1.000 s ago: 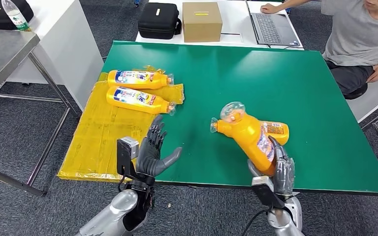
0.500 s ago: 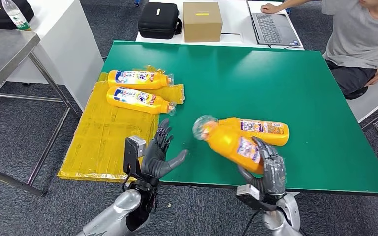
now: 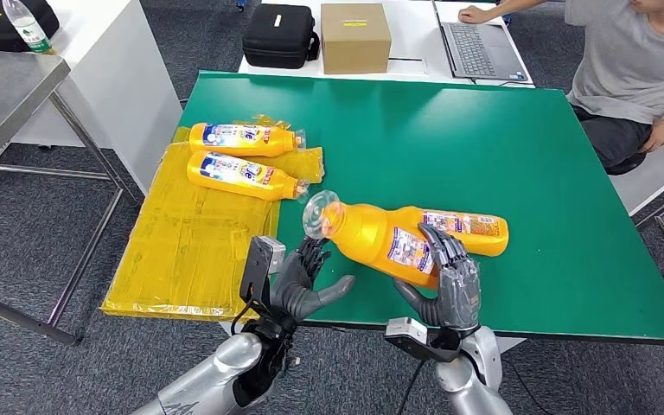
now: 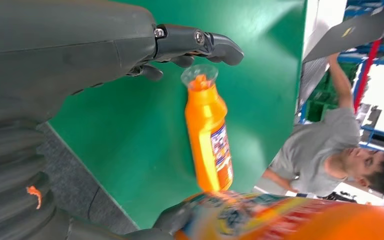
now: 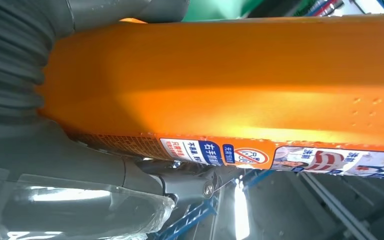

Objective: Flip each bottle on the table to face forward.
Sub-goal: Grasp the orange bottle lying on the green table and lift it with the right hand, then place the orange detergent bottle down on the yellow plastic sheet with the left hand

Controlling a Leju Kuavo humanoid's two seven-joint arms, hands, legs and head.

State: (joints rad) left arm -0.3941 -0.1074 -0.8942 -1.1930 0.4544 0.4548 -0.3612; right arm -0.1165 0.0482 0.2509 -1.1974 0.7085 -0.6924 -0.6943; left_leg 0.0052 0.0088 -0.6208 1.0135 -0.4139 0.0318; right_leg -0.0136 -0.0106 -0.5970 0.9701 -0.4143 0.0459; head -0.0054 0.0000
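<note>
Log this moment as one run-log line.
right hand: holds bottle above table | left hand: open, near cap | two bottles on yellow sheet

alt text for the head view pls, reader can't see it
The robot's right hand holds an orange bottle raised over a green table, cap toward its open left hand. Another bottle lies behind it, and two more rest on yellow sheeting at left.
</note>
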